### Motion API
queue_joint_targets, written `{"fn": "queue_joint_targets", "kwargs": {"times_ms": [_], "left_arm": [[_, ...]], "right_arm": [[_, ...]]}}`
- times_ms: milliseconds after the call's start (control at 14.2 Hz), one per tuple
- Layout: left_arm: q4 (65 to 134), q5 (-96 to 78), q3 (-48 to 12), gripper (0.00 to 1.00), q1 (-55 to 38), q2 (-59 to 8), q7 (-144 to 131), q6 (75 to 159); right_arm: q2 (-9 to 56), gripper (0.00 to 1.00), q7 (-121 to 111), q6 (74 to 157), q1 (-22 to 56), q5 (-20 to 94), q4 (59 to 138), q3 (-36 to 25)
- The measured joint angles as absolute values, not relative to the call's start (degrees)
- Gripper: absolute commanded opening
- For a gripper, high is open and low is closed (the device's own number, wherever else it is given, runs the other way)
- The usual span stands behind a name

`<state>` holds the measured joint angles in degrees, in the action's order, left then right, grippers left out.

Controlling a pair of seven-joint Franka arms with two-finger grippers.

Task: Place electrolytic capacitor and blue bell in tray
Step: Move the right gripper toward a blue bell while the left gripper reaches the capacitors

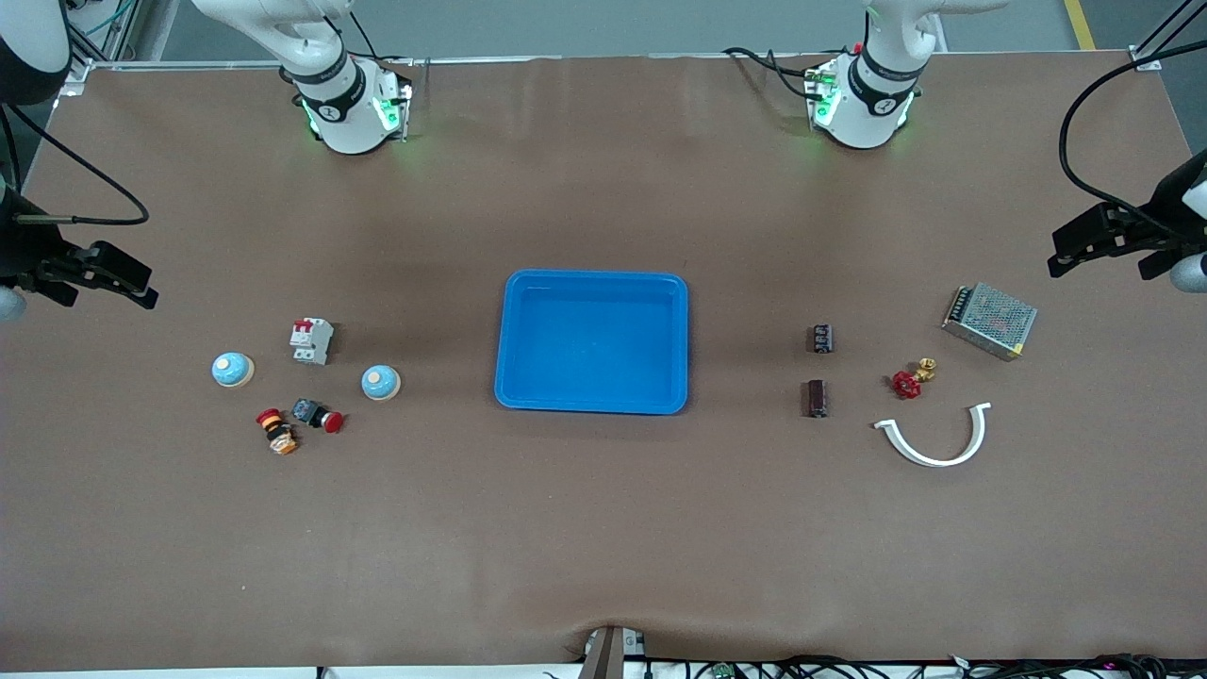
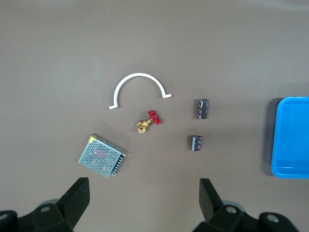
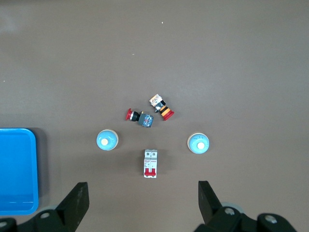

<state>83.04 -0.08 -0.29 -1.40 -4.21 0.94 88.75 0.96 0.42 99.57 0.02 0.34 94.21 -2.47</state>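
Both arms waited: left gripper (image 2: 142, 205) open above lying capacitors (image 1: 816, 397), right gripper (image 3: 142, 205) open above upright bells (image 1: 381, 382); tray (image 1: 592, 404) empty.

trays (image 1: 514, 283) 1 | caps (image 1: 822, 339) 2 | bells (image 1: 381, 382) 2 | e-stop btns (image 1: 317, 415) 2

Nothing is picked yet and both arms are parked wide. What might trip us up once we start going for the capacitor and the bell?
Two blue bells and two capacitors lie out, so a pick may be ambiguous. One bell sits close to the circuit breaker and the red push button, which open fingers could knock. The capacitors lie on their sides and may roll. The left end effector and right end effector are open; the tray is empty.
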Motion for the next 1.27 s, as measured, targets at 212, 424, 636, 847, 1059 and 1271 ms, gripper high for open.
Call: {"fn": "queue_joint_targets", "kwargs": {"times_ms": [212,424,636,847,1059,1271], "left_arm": [[82.98,-0.08,-0.21,1.0,-1.06,-3.94,0.94,88.76],[82.99,-0.08,-0.17,1.0,-0.67,-4.0,0.96,88.76],[83.1,0.34,0.01,1.0,-0.49,-5.33,0.43,89.01],[83.1,0.46,0.01,1.0,-0.49,-6.22,0.33,90.0],[83.42,0.3,-0.05,1.0,-0.51,-6.28,0.33,90.12],[87.32,-0.97,-0.23,1.0,-0.56,-6.31,0.33,93.13]], "right_arm": [[0.96,1.0,0.42,99.57,0.02,0.34,94.21,-2.45],[0.96,1.0,0.42,99.57,0.03,0.34,94.21,-2.44],[0.96,1.0,0.42,99.57,0.03,0.34,94.21,-2.44],[1.12,1.0,0.41,99.55,0.06,0.34,94.3,-2.42],[2.71,1.0,0.41,99.57,0.51,0.35,94.55,-2.33],[5.49,1.0,0.41,101.19,0.97,0.35,94.67,-2.26]]}}
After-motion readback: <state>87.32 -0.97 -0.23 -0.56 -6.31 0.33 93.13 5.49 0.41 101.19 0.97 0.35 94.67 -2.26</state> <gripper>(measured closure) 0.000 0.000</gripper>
